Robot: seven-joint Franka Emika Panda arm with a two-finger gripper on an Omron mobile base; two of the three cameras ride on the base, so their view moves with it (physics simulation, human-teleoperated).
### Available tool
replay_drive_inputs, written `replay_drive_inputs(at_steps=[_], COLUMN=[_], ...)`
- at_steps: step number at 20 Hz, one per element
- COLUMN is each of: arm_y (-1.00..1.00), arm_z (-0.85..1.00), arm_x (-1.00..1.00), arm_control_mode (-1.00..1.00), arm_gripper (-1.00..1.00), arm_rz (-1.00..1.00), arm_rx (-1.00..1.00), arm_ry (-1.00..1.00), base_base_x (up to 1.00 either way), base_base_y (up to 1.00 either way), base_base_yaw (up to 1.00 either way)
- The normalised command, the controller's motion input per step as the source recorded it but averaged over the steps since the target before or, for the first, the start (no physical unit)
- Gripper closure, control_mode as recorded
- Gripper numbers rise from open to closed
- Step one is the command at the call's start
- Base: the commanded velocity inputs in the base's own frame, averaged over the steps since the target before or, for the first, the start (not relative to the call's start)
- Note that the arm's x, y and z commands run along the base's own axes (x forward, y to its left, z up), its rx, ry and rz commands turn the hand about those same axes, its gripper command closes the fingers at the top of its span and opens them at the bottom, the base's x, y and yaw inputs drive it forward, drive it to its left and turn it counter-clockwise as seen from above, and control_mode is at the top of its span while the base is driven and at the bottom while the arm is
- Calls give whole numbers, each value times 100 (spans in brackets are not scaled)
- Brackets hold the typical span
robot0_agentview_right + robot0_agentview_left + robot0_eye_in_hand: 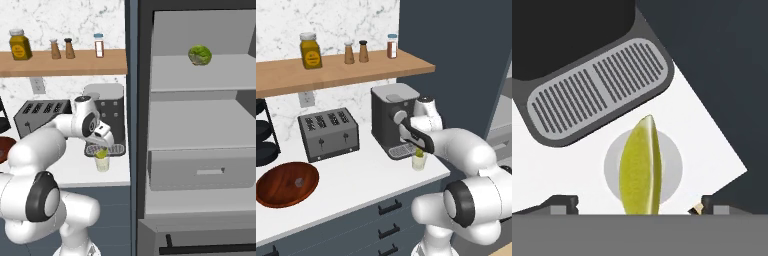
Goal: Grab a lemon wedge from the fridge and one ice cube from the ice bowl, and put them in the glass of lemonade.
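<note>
With jaws spread wide, end effector (634,206) grips nothing (lemon wedge (641,167) released over glass of lemonade (419,160)). Next target, ice cube (299,182) in ice bowl (271,192), toward nine o'clock along counter (363,170).

lemon wedge (640,167): yellow-green, a paler seam running lengthwise as I look along my hand
glass (419,161): clear, pale yellow inside
bowl (287,183): reddish-brown wood grain
ice cube (299,182): pale grey, see-through
toaster (329,134): grey with black slots
coffee machine (391,120): dark grey, lighter grey top — its drip grille (599,88) striped light grey on dark
counter (356,181): plain white
wall (316,17): white marble, grey veins
shelf (341,70): light wood
jar (310,50): amber — yellow label
fridge (200,120): grey shelves
leafy ball (200,55): mottled green
</note>
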Motion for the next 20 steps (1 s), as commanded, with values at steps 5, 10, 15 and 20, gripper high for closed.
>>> replay_drive_inputs(at_steps=[5, 10, 15, 20], arm_y=[-1, 0, -6, -4], arm_z=[30, 31, 30, 26], arm_x=[-20, -45, -55, -79], arm_control_mode=[-100, -100, -100, -100], arm_gripper=[-100, -100, -100, -100], arm_rz=[-9, -10, -9, -7], arm_rx=[10, 11, 14, 14], arm_ry=[-5, -10, -15, -18], base_base_x=[0, 0, 0, 0], base_base_y=[0, 0, 0, 0], base_base_yaw=[0, 0, 0, 0])
